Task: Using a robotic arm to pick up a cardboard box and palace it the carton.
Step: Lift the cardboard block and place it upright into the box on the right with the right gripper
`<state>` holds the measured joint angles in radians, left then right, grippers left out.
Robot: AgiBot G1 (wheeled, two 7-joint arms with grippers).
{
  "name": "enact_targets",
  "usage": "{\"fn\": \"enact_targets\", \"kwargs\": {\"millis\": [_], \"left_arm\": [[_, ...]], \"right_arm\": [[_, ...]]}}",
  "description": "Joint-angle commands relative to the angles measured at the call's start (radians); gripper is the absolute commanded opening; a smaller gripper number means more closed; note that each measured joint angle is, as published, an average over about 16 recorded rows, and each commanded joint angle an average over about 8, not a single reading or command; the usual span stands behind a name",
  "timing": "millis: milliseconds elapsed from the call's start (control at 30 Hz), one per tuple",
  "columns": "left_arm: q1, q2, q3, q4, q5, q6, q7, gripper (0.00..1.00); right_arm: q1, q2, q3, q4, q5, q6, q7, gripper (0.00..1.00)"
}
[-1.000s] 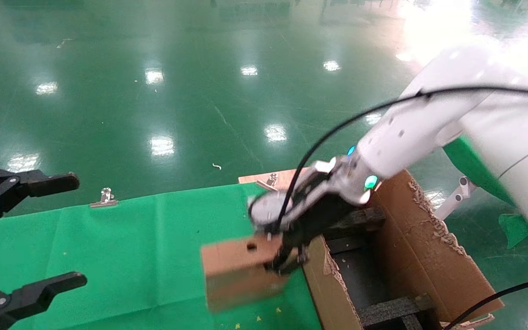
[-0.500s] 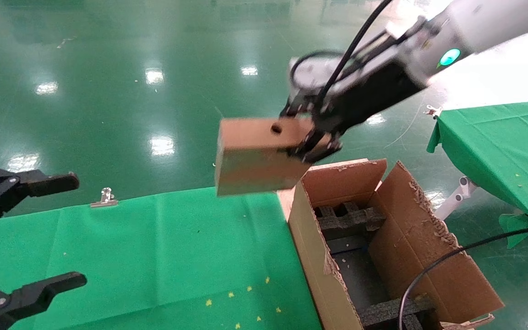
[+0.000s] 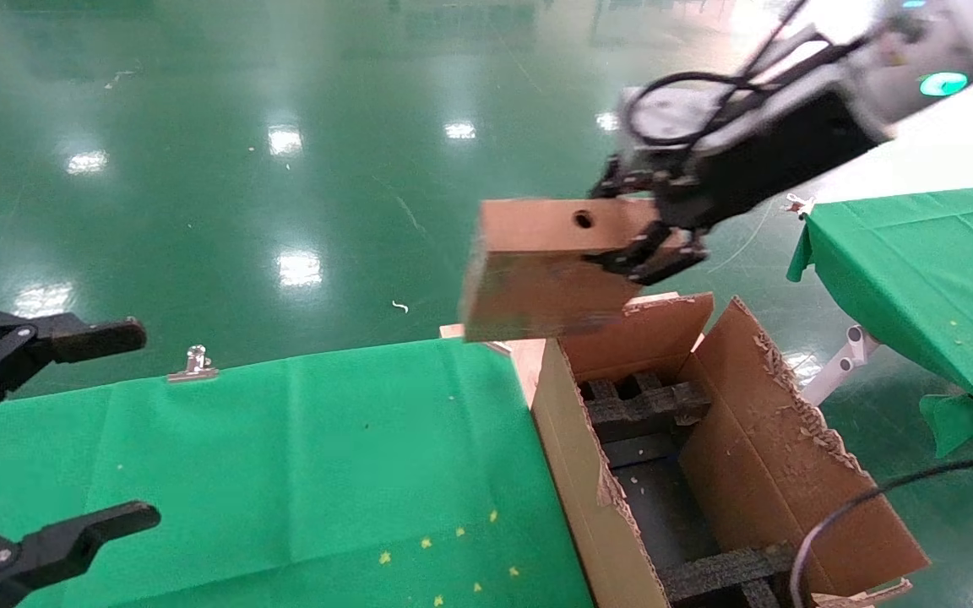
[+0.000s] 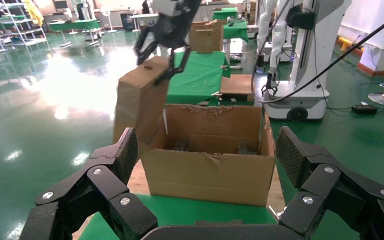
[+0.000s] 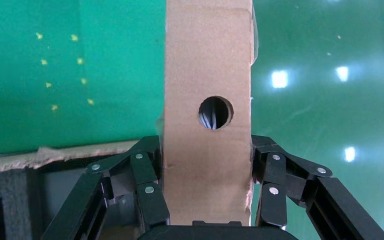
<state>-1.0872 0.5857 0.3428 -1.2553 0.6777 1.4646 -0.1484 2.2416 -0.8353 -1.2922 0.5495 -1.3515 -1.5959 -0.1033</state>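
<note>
My right gripper (image 3: 647,232) is shut on the small brown cardboard box (image 3: 541,266) and holds it in the air above the far left corner of the carton (image 3: 790,473). The box's round hole (image 3: 584,221) faces up. In the right wrist view the fingers (image 5: 150,187) clamp the box (image 5: 207,60) on both broad sides. The carton stands open with ragged flaps and black foam inserts (image 3: 643,405) inside. In the left wrist view the box (image 4: 140,102) hangs over the carton (image 4: 210,165). My left gripper (image 3: 81,431) is open and empty at the near left.
A green cloth (image 3: 301,473) covers the table left of the carton, with a metal clip (image 3: 192,365) at its far edge. A second green-covered table (image 3: 917,270) stands at the right. A black cable (image 3: 858,507) crosses the carton's near right corner.
My right gripper has lifted the cardboard box off the green cloth and carried it up and to the right, to above the carton's far left corner. The left arm has not moved.
</note>
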Motion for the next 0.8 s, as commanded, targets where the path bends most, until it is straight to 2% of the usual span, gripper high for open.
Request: {"fn": "enact_targets", "kwargs": {"millis": [33,467,633,800], "left_arm": [[0.000,0.000,0.000,0.000,0.000,0.000,0.000,1.00],[0.000,0.000,0.000,0.000,0.000,0.000,0.000,1.00],[0.000,0.000,0.000,0.000,0.000,0.000,0.000,1.00],[0.000,0.000,0.000,0.000,0.000,0.000,0.000,1.00]], "right_arm": [[0.015,0.033,-0.021,0.000,0.014,-0.002,-0.013,0.00],[0.094,0.328,-0.223,0.161,0.012,0.006,0.085,0.00],[0.102,0.380,-0.274,0.223,0.010,0.012,0.125,0.00],[0.108,0.394,-0.293,0.246,0.006,0.015,0.137,0.00]]}}
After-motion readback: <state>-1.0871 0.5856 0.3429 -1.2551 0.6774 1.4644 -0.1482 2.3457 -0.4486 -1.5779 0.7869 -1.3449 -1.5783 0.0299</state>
